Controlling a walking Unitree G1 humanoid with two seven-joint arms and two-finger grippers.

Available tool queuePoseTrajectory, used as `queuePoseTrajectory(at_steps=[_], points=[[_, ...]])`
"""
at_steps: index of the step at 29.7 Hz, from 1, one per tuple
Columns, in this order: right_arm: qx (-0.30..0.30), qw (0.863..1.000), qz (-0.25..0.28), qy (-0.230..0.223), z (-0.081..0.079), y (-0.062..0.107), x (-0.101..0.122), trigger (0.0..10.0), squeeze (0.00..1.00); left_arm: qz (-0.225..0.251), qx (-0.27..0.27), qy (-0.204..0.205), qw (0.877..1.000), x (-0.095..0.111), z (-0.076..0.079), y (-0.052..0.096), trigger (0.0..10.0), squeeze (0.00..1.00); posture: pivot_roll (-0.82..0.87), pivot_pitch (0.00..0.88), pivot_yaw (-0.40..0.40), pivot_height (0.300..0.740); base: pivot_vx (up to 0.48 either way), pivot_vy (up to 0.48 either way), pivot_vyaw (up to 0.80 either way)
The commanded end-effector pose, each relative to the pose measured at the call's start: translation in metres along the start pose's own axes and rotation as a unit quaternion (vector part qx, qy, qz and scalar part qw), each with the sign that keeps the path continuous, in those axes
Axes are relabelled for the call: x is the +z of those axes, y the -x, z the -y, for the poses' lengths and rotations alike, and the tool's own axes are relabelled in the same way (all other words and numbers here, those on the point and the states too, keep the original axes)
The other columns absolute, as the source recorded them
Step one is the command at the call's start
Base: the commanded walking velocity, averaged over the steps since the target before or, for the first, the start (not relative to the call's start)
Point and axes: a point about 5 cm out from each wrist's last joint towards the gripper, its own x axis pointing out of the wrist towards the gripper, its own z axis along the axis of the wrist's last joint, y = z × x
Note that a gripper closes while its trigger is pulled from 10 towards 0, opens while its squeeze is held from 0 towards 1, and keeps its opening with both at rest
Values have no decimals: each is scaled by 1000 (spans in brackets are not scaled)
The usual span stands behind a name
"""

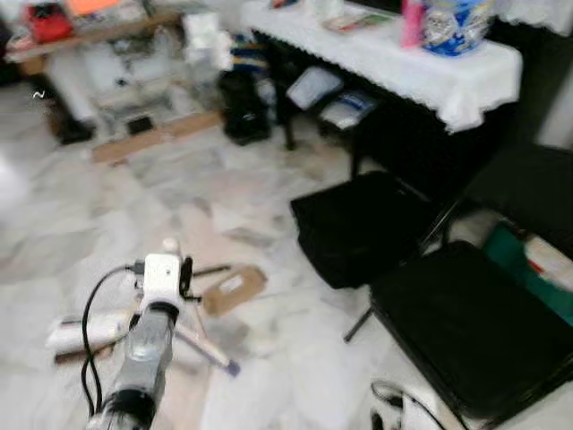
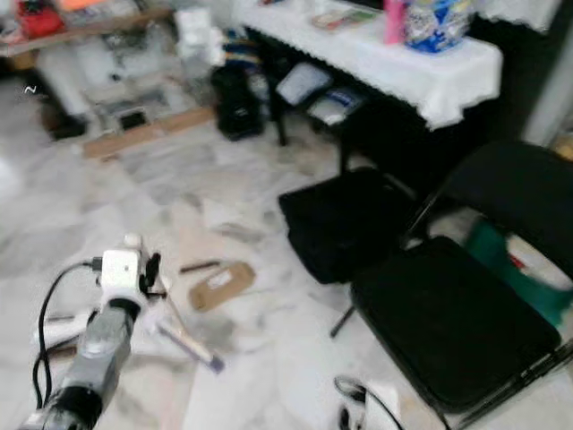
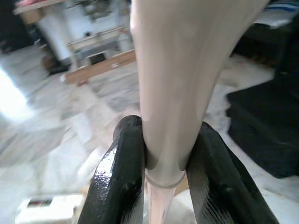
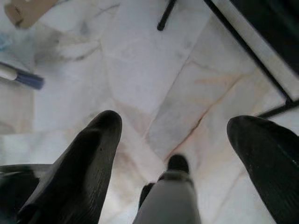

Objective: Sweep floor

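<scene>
1. the broom handle (image 3: 182,84) is the pale shaft clamped in the left gripper (image 3: 166,158), both black fingers (image 3: 119,177) pressed against its sides, grasping it firmly.
2. in the head views the left arm (image 1: 143,358) reaches in from 7 o'clock, and a thin pale stick with a blue tip (image 1: 228,365) slants across the floor just past it toward 5 o'clock; it looks like part of the sweeping tool, though i cannot tell for sure.
3. the right gripper (image 4: 173,140) hangs released, fingers spread wide, nothing between them, pointing down at bare marble floor (image 4: 140,79) with a grey tube below it.
4. litter to sweep: a flat cardboard piece (image 1: 235,288) at 3 o'clock from the left wrist, a dark stick (image 1: 210,270) touching its near end, and a white packet (image 1: 85,331) at 9 o'clock.
5. further out at 3 o'clock, one black folding chair (image 1: 466,331), and a black bag (image 1: 358,224) on the floor between them and the litter.
6. at 1 o'clock, a white-clothed table (image 1: 430,67) carrying a blue tub (image 1: 457,22).
7. risk: a wide stroke could likely catch a chair leg (image 4: 166,16) or push debris under the bag.
8. risk: the black cable (image 1: 89,331) looping off the wrist may snag the handle during a swing.
</scene>
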Motion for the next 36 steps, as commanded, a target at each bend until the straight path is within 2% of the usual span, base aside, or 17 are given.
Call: queuePoseTrajectory(at_steps=[1,16,22,28,33,36], points=[[16,1000,-5,-4,-13,-1,-1,10000,0,13,6,-12,1000,7,-6,-3,10000,0,-71,46,88,740,0,0,800],[15,1000,-5,-3,-12,0,-2,10000,0,10,2,-13,1000,6,-4,-2,10000,0,-74,29,85,740,0,0,800],[5,1000,-2,-19,-11,0,-3,10000,0,12,-14,-8,1000,8,-1,-4,10000,0,-75,11,81,740,0,0,188],[14,999,15,-34,-11,0,0,10000,0,19,-71,11,997,14,9,-6,10000,0,-77,0,77,740,0,0,0],[34,999,31,-23,-13,1,3,10000,0,25,-109,27,993,20,13,-8,10000,0,-79,0,75,740,0,0,0],[50,997,54,-7,-14,1,8,10000,0,34,-153,33,987,29,17,-12,10000,0,-79,0,76,740,0,0,0]])
